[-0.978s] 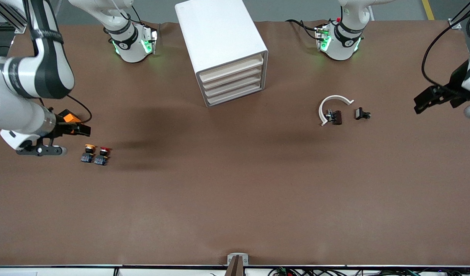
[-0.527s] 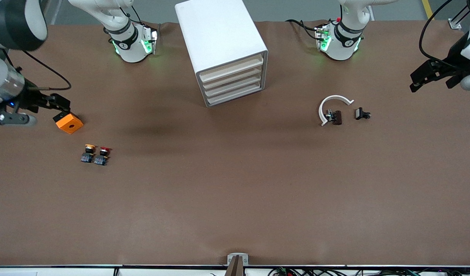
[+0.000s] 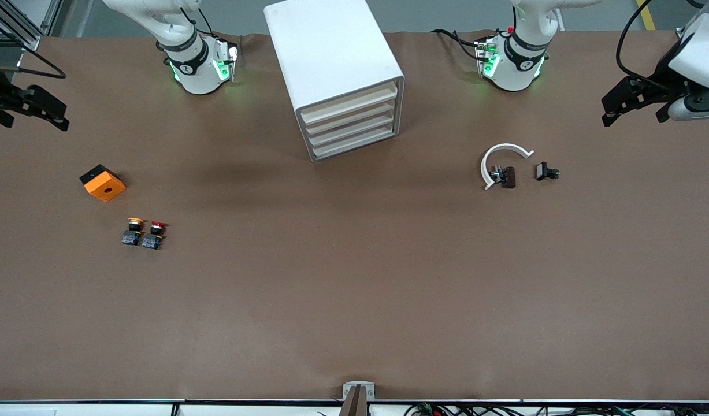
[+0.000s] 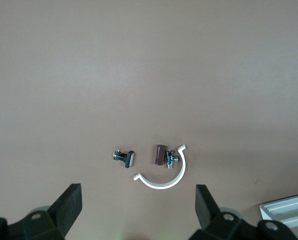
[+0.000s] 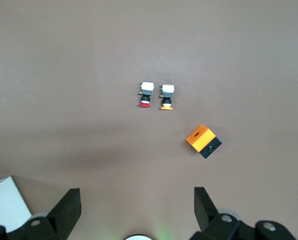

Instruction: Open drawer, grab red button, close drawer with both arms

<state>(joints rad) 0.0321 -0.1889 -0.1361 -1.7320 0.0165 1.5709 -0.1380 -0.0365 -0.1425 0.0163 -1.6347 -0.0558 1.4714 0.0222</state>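
Drawers shut, red button on table; early or late stage not settled.
White four-drawer cabinet [image 3: 345, 86] is closed; red-capped push button [image 3: 154, 234] lies beside yellow-capped button [image 3: 133, 230]. Left gripper [image 3: 619, 106] and right gripper [image 3: 33, 108] are held wide, carrying nothing, over table ends.

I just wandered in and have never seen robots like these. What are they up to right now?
Neither arm is handling anything. The right pincer hangs open at the right arm's end of the table, the left pincer open at the left arm's end. The white four-drawer cabinet has every drawer shut. The red-capped push button sits untouched beside a yellow-capped push button, near an orange and black block. A white curved plastic clip lies toward the left arm's end.
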